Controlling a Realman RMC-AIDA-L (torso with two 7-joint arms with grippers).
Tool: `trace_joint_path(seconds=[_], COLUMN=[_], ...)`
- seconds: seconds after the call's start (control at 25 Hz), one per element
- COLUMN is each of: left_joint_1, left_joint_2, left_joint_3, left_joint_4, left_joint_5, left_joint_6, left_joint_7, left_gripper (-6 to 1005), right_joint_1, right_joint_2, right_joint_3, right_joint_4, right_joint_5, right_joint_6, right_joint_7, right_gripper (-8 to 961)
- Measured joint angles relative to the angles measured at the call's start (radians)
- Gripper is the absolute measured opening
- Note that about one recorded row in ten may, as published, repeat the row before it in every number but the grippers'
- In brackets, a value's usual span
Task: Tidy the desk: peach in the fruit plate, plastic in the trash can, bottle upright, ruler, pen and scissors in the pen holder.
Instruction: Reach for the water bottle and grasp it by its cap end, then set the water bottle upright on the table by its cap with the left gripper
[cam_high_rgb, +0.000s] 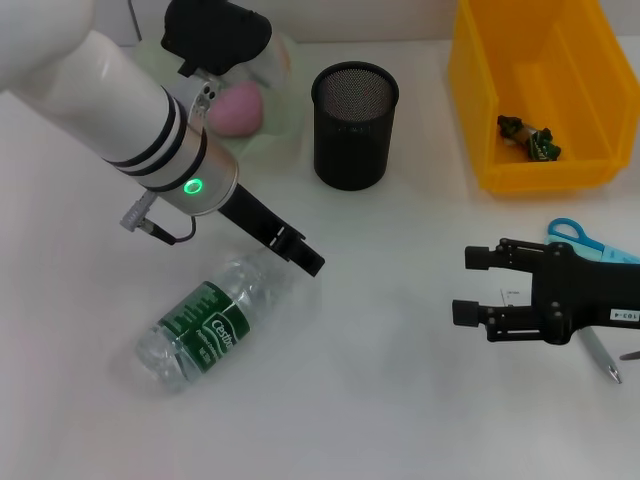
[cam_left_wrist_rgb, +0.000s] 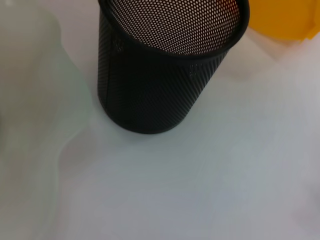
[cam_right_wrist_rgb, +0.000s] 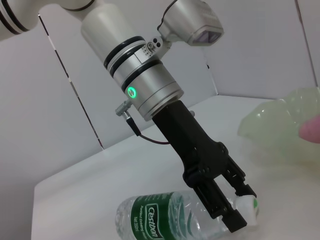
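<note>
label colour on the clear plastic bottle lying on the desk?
Dark green with white lettering, on the clear plastic water bottle; clearest in the right wrist view.

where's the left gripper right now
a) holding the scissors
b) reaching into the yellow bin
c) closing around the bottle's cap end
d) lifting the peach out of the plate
c: the left gripper sits at the white cap end of the bottle, which lies on its side on the desk, its fingers on either side of the cap.
</note>
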Motion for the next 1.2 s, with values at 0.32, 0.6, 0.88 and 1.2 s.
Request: trace_joint_path(seconds=[0.32,0.6,0.88,1.2], left_joint_1=[0.004,0.021,0.04,0.163], left_joint_2=[0.0,0.0,0.002,0.009], left_joint_3=[0.046,0.055,0.045,-0.013], left_joint_4=[-0.005,0.019,0.03,0.185], left_joint_5=[0.0,-0.001,-0.027,-0.197], left_joint_6=[-0.033,-0.05,-0.054,-0.037], left_joint_7=[0.002,0.021,0.064,0.265], left_gripper=[659,488,436,436], right_joint_1=[0.001,0.001,0.0,-0.001], right_joint_2=[-0.001,-0.002,-0.002,-0.001], right_joint_3=[0.007,0.009,0.011,0.011], right_joint_4=[0.0,0.0,0.0,0.0], right_joint_5=[0.0,0.0,0.0,0.007], right_joint_6=[0.019,0.023,0.03,0.031], right_joint_7=[0.0,0.0,-0.001,-0.001], right_gripper=[848,848,847,846])
